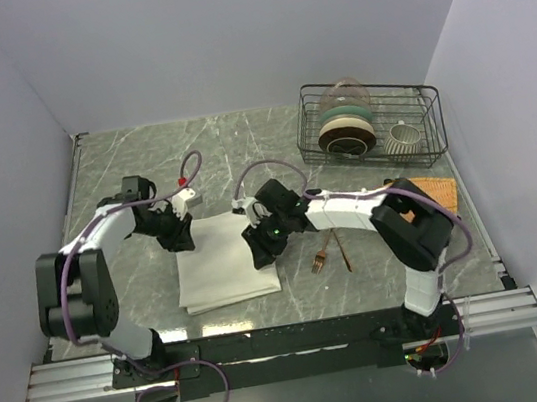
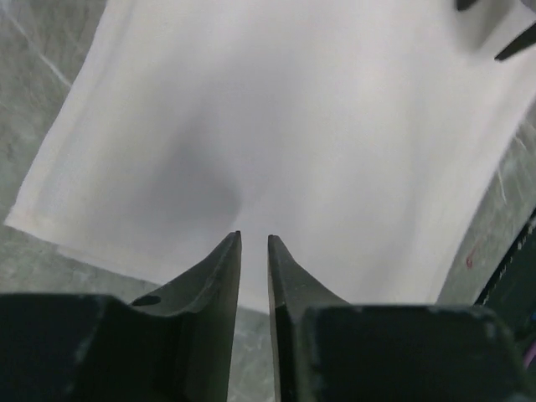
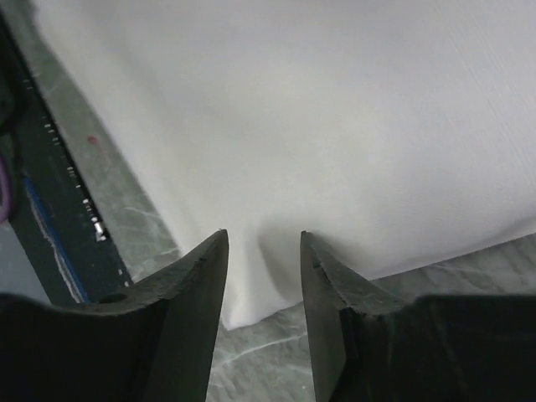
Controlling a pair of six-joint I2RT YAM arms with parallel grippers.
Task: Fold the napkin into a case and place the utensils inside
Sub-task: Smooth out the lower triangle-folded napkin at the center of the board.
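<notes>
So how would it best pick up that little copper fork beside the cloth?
Take the fork by its thin neck just above the tines, the right tool coming straight down astride it. It lies flat on the table, and the spoon lies close by its handle end, so the tine end leaves more room, I'd guess.

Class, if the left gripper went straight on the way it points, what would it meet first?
The napkin, right ahead of the left gripper; it may already be touching, depth is unclear.
</notes>
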